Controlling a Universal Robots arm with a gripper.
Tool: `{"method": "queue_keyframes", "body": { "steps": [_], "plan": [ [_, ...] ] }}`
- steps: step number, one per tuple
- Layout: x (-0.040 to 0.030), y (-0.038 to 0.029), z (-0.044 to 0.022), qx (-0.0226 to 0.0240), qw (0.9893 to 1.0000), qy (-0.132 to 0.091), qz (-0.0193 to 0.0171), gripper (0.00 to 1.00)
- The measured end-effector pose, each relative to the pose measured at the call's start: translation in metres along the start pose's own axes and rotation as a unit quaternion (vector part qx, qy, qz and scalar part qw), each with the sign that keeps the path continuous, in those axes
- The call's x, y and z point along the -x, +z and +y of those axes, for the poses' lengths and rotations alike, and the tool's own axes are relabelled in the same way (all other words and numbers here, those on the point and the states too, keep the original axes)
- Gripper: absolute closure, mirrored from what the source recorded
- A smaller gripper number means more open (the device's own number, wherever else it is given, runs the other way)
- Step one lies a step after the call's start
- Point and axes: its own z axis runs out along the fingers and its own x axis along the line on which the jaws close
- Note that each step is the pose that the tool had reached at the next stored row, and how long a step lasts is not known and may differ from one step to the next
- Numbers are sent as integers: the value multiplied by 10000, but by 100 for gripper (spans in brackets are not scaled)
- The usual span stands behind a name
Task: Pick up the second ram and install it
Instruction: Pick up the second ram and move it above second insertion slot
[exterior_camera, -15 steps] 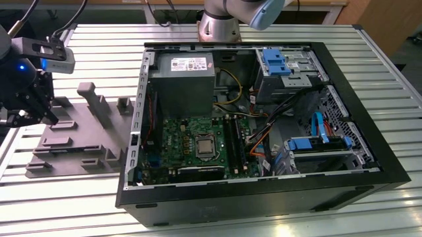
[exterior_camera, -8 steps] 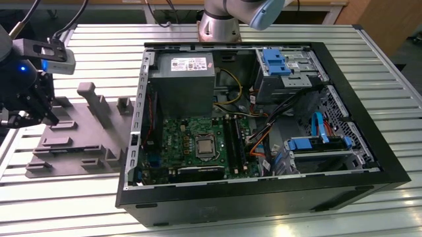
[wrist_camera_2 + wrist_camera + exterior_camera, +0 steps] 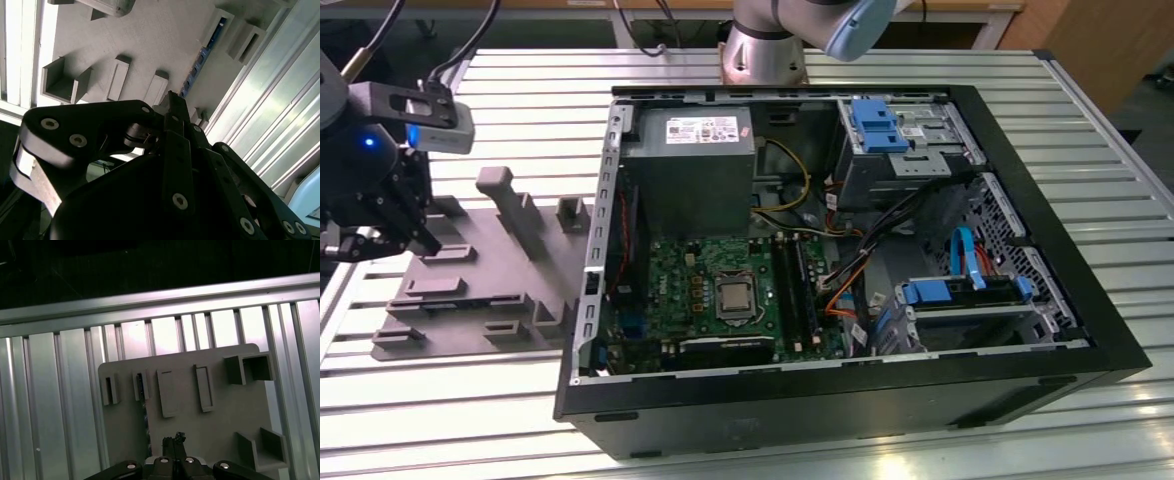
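The second ram (image 3: 201,59) is a thin blue-green stick standing on edge in the grey fixture plate (image 3: 150,35). In the first wrist view the ram (image 3: 145,412) shows as a dark thin strip running from a slot block toward the gripper. My gripper (image 3: 175,438) hangs above the plate, a little to one side of the ram, with its black fingers together and nothing between them. In the second wrist view the gripper (image 3: 172,97) has its tips just off the ram's near end. In the exterior view the gripper (image 3: 420,238) is at the far left over the fixture plate (image 3: 494,290).
An open computer case (image 3: 1067,330) lies on the slatted aluminium table (image 3: 1121,150), to the exterior view's right of the fixture. Its motherboard (image 3: 680,290) has long black memory slots (image 3: 794,290), cables and blue drive brackets (image 3: 874,125). Upright posts (image 3: 500,195) rise from the fixture.
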Motion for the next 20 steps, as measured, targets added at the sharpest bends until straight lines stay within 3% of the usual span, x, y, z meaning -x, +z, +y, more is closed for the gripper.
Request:
{"method": "queue_keyframes", "body": {
  "steps": [20],
  "plan": [
    [-3, 75, -4, 0, 10000, 1, 0, 89]
  ]
}}
